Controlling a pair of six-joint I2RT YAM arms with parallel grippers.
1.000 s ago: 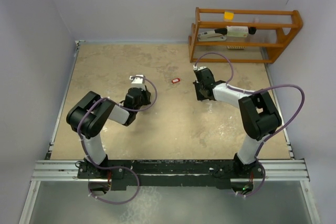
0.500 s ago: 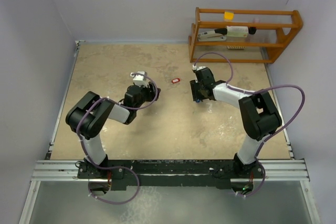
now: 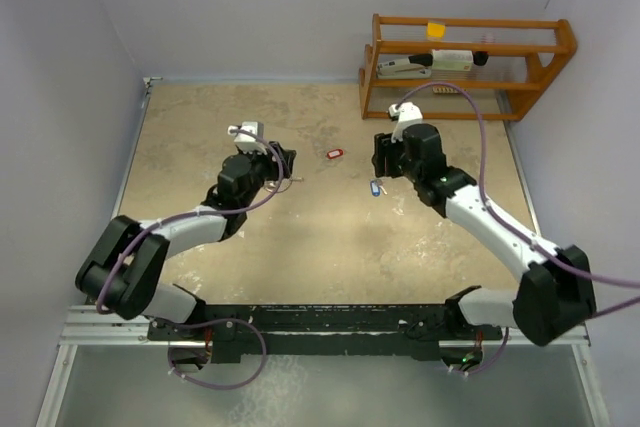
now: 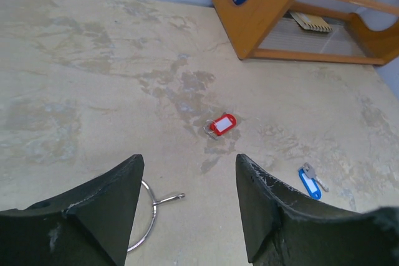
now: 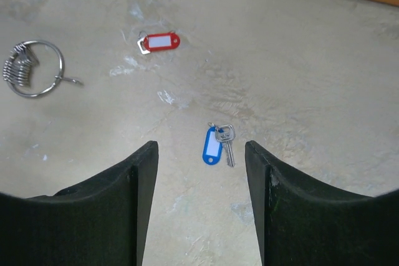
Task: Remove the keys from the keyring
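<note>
The left arm (image 3: pixel 190 227) reaches out over the mottled tan table (image 3: pixel 200 127), and its jaws stand released, with nothing between them. The wrist view shows two dark fingers (image 4: pixel 103 210) parted over bare table.

Just by those jaws lies the keyring (image 5: pixel 37 70), flat on the table. From the left wrist it is partly tucked behind the left-hand finger, with a small hooked end poking out to the side. Seen from the other arm, the ring carries a little bunch of silvery loops on one side; I cannot tell what they are.

Farther back, between the two arms and well apart from the ring, sits a red tag (image 3: pixel 335 154) with a white label and a tiny silver loop at one end. It lies alone, touching nothing.

To the right of that, nearer the front, a blue tag (image 5: pixel 212 146) and a silver key (image 5: pixel 228 144) lie side by side, joined at the top and off the big ring. They are close to the right arm's jaws.

The right arm (image 3: pixel 480 212) stretches in from its corner, its jaws also released and empty — the wrist view shows its fingers (image 5: pixel 121 207) spread, with the blue tag and key on the table beyond the tips.

At the back right stands a wooden rack (image 3: pixel 465 52) holding a few small items.
</note>
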